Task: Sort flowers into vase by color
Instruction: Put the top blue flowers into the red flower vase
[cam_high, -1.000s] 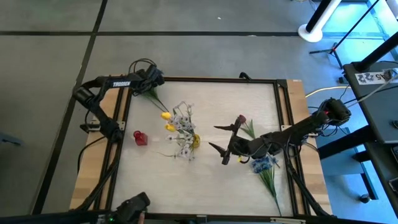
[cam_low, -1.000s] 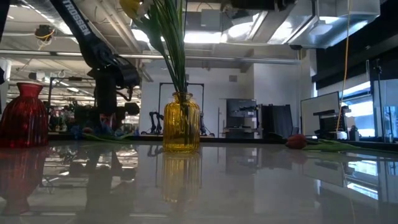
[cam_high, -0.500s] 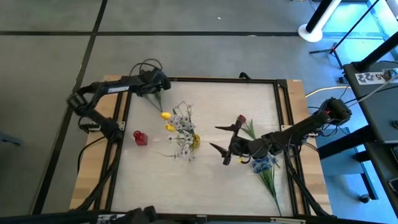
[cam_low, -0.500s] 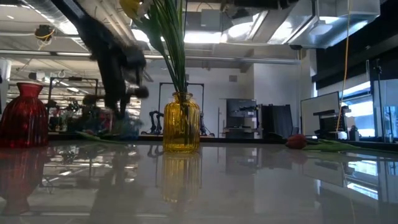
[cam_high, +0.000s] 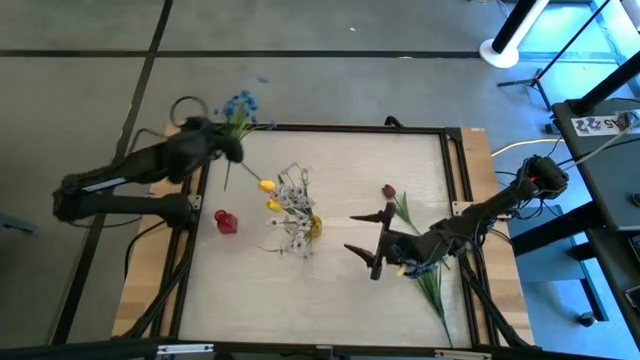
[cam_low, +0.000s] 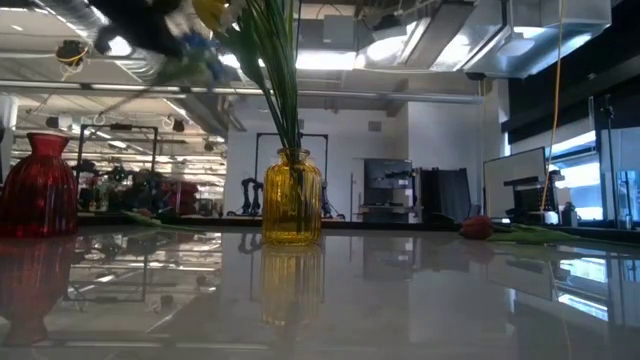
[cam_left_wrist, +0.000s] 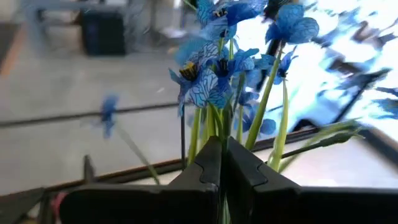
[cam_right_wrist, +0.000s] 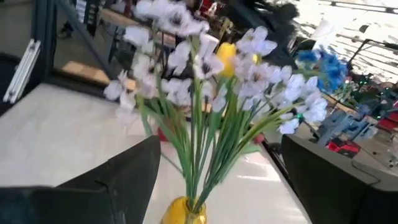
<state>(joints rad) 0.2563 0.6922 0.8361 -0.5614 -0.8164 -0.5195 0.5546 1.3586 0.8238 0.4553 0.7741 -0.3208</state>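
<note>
The left end effector (cam_high: 228, 137) is clamped on the blue flowers (cam_high: 239, 104) by their stems, above the desk's (cam_high: 340, 290) far left corner. The right end effector (cam_high: 368, 244), fingers apart, hovers near the right edge, facing the yellow vase (cam_high: 313, 226).

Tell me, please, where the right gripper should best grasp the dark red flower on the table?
Grip the dark red flower by its green stem, just behind the bud, coming straight down with fingers across the stem. It lies flat on the table, so a sideways approach would likely fail. The open right gripper is near.
</note>
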